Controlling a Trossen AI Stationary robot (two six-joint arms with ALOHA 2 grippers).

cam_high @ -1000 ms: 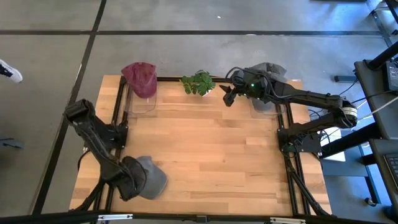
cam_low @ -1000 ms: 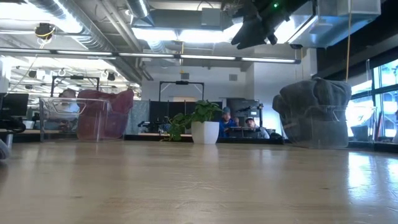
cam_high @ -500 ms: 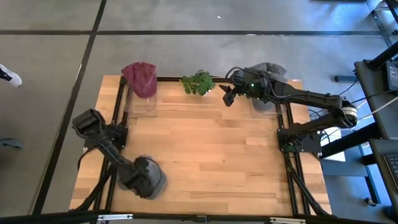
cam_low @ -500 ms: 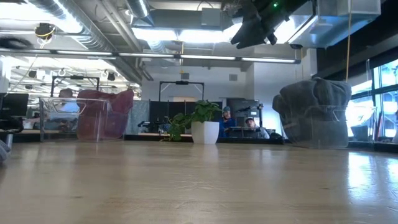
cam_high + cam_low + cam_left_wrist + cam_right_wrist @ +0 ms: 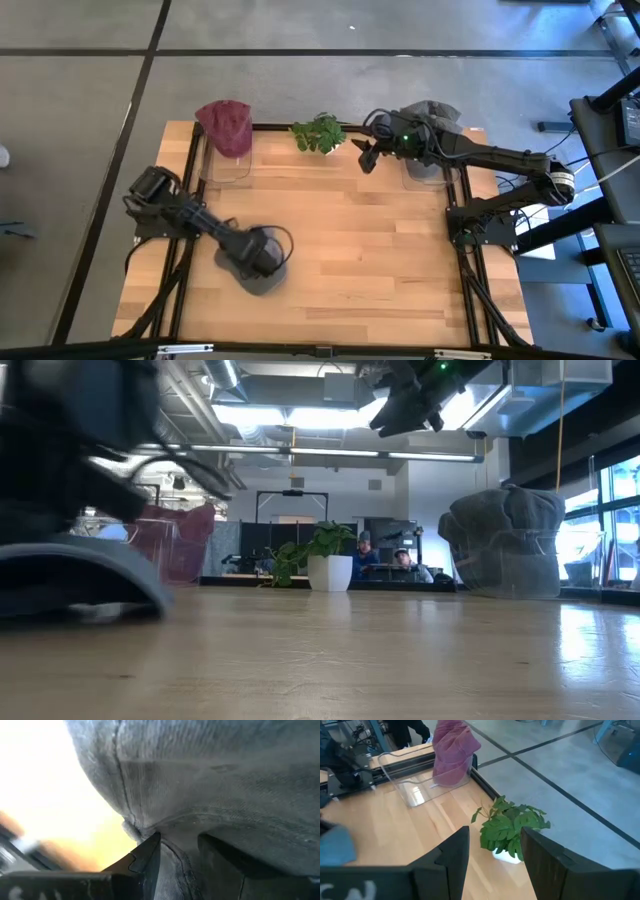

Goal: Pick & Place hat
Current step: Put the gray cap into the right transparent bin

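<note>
High view, left claw (image 5: 262,254) part open over grey hat (image 5: 262,278), hat lying under claw

High cam looks straight down on the whole table (image 5: 380,260). Low cam sits at tabletop level, facing the room. Left wrist cam is jammed right against the grey hat (image 5: 210,785). Right wrist cam looks ahead past its fingers at the potted plant (image 5: 512,827), which the high and low views also catch.

An open-plan lab — exposed ceiling ducts (image 5: 150,400), a concrete floor (image 5: 300,25), seated people (image 5: 385,563) behind the desk (image 5: 370,250).
</note>
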